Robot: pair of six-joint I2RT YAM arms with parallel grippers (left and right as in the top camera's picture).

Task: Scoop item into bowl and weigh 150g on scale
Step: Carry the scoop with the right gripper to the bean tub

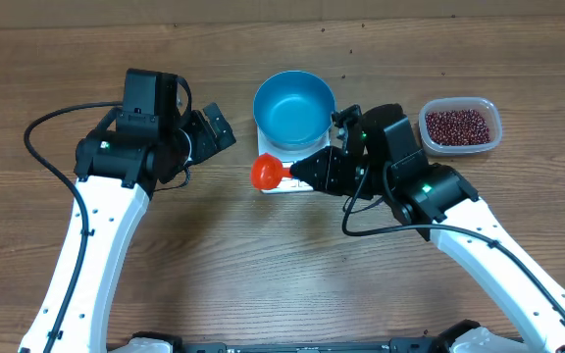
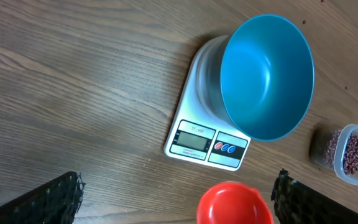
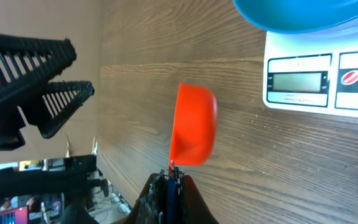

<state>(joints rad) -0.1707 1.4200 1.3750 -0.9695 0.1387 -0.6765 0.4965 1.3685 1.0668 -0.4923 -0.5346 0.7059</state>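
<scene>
The bright-blue bowl (image 1: 294,103) (image 2: 266,74) stands on the white scale (image 1: 275,155) (image 2: 197,140) (image 3: 319,84), and its inside shows no beans. The maroon beans (image 1: 457,126) lie in a clear tub (image 1: 493,132) (image 2: 353,155) to the right. My right gripper (image 1: 297,169) (image 3: 173,180) is shut on the handle of a red scoop (image 1: 266,173) (image 3: 194,124), whose cup hovers by the scale's front left corner. My left gripper (image 1: 219,127) (image 2: 179,199) stands wide open left of the scale, holding nothing. The scoop's cup (image 2: 235,204) shows between its fingers (image 2: 42,199).
The right arm's black body (image 1: 400,167) sits between the scale and the tub. The left gripper's ribbed fingers (image 3: 36,62) reach in from the left in the right wrist view. Bare wooden table (image 1: 263,265) spreads in front of the scale.
</scene>
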